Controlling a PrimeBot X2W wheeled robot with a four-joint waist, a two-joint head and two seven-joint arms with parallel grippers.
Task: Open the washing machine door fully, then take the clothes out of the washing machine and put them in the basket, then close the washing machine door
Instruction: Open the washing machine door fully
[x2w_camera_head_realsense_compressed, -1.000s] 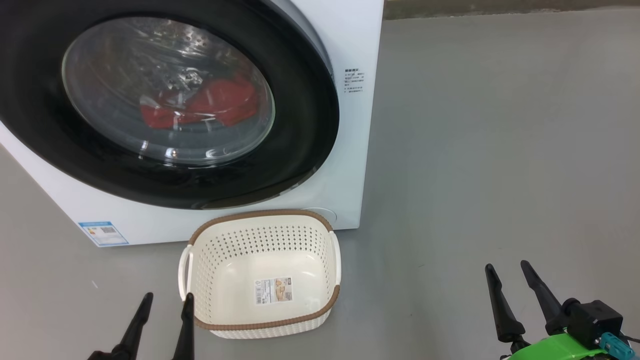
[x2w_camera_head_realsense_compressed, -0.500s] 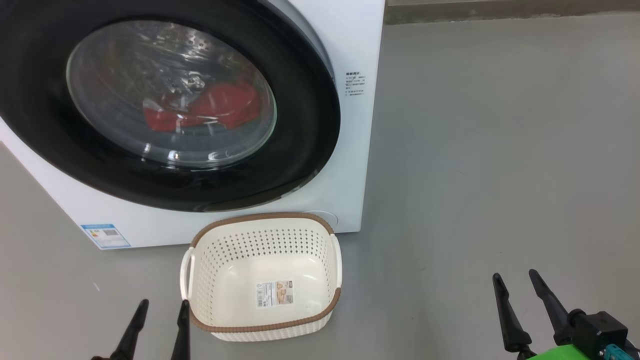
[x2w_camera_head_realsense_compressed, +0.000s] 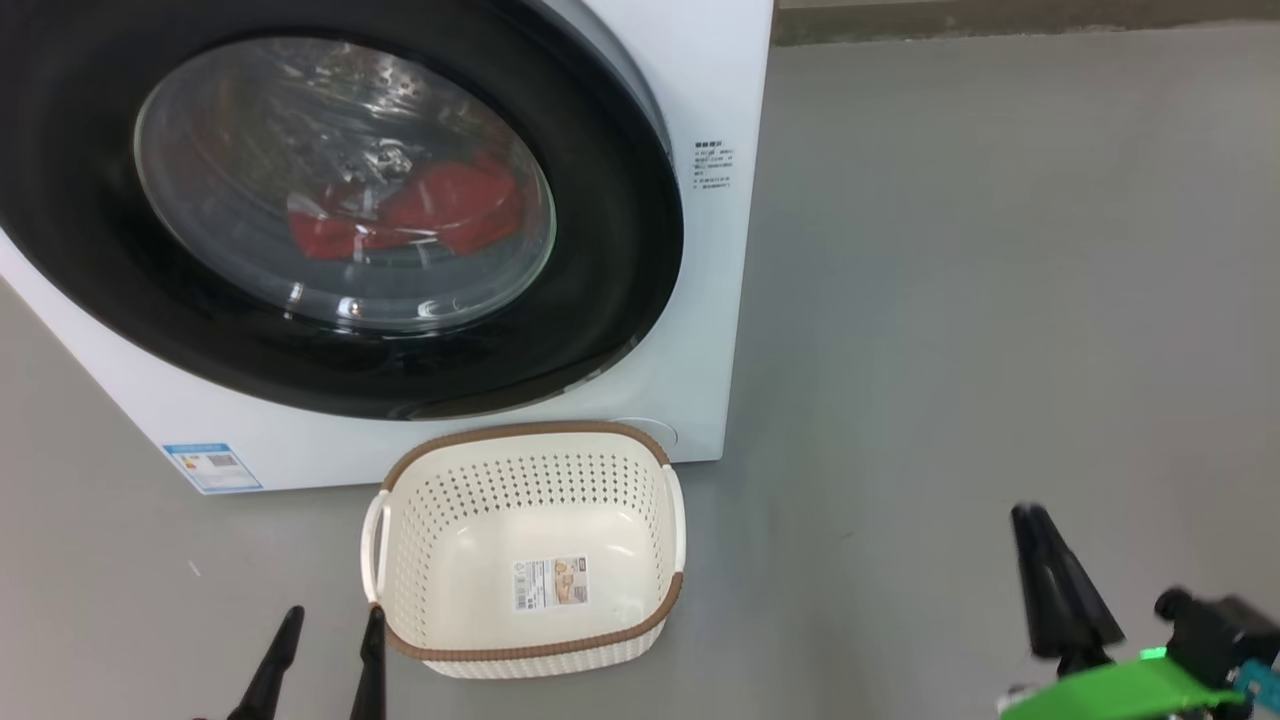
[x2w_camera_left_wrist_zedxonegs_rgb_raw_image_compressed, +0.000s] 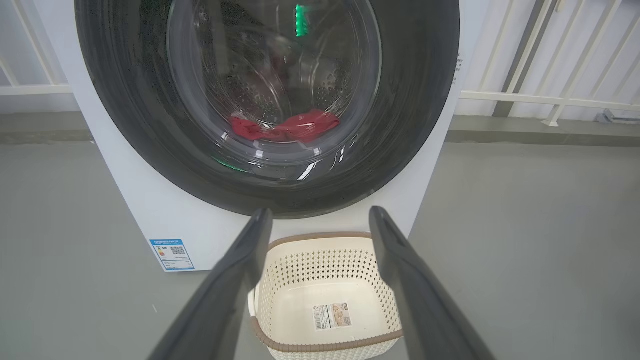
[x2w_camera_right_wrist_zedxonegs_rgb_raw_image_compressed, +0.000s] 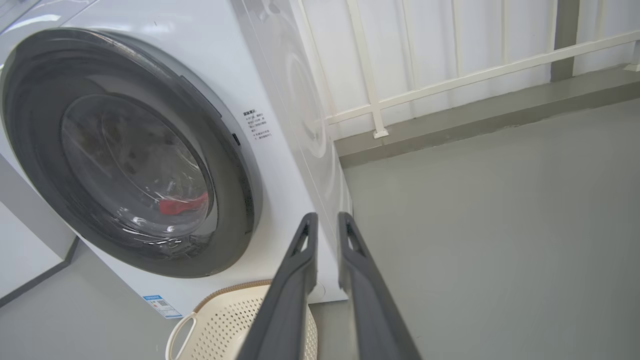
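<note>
- Glossy black plastic is ringing the washing machine door (x2w_camera_head_realsense_compressed: 620, 250) in the head view, and it is sitting closed against the white washing machine (x2w_camera_head_realsense_compressed: 720, 80). Its bulging clear glass is showing the clothes (x2w_camera_head_realsense_compressed: 440, 210), a soft red heap lying low in the perforated steel drum.
- Below the door, the basket (x2w_camera_head_realsense_compressed: 520, 432) is standing empty on the smooth grey floor (x2w_camera_head_realsense_compressed: 1000, 300), just in front of the machine. I am judging that it is placed there so the clothes travel only a short way.
- I am seeing the left gripper (x2w_camera_head_realsense_compressed: 334, 612) hanging at the lower left, just beside the basket's left handle, its fingers spread wide and holding nothing. The right gripper (x2w_camera_head_realsense_compressed: 1032, 515) is sitting at the lower right, well apart from the basket. Its two fingers are overlapping into one dark blade, so I cannot tell their gap here.
- Moving to the left wrist view, the long matte fingers are framing the basket's brown woven-look rim. The wide door and the red fabric behind its glass are filling the upper half, squarely ahead.
- Turning to the right wrist view, I am looking along two fingers drawn close together, with a thin slit between them and pinching nothing. They are pointing towards the machine's right front corner, with a white railing (x2w_camera_right_wrist_zedxonegs_rgb_raw_image_compressed: 450, 80) behind. I am reading this narrow pose as readying the arm for the door's right edge, since opening is not yet begun.
</note>
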